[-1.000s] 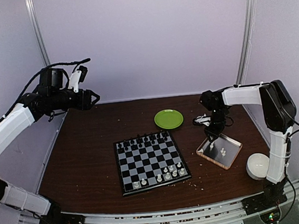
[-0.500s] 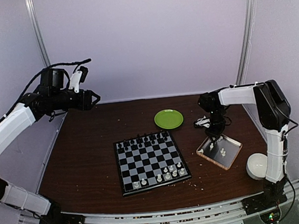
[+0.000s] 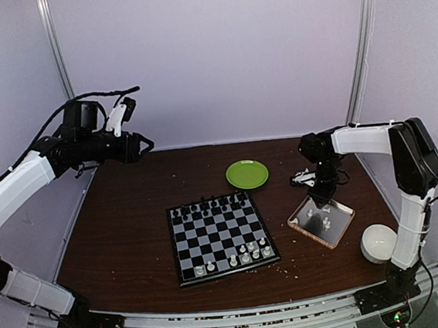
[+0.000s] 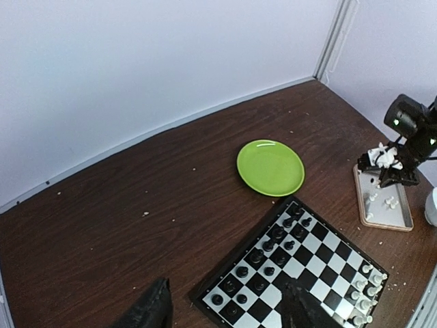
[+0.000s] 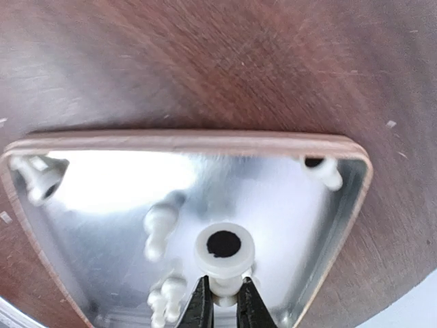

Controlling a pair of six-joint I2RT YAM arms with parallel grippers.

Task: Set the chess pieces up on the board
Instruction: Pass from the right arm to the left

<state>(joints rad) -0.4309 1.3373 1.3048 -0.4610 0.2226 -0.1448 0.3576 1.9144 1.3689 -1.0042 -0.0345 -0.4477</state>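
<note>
No writing, label, brand or number can be read in any view (the board (image 3: 214, 238), centre frame, shows only plain checks).

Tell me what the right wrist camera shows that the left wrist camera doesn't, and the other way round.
Only the right wrist view shows the grip in detail: the right gripper, jaws shut on the stem of a white chess piece whose round base faces the lens. Only the left wrist view shows the green plate, the chessboard and the left gripper with jaws wide open. Both show the silver-grey tray holding white chessmen, on the brown table.
</note>
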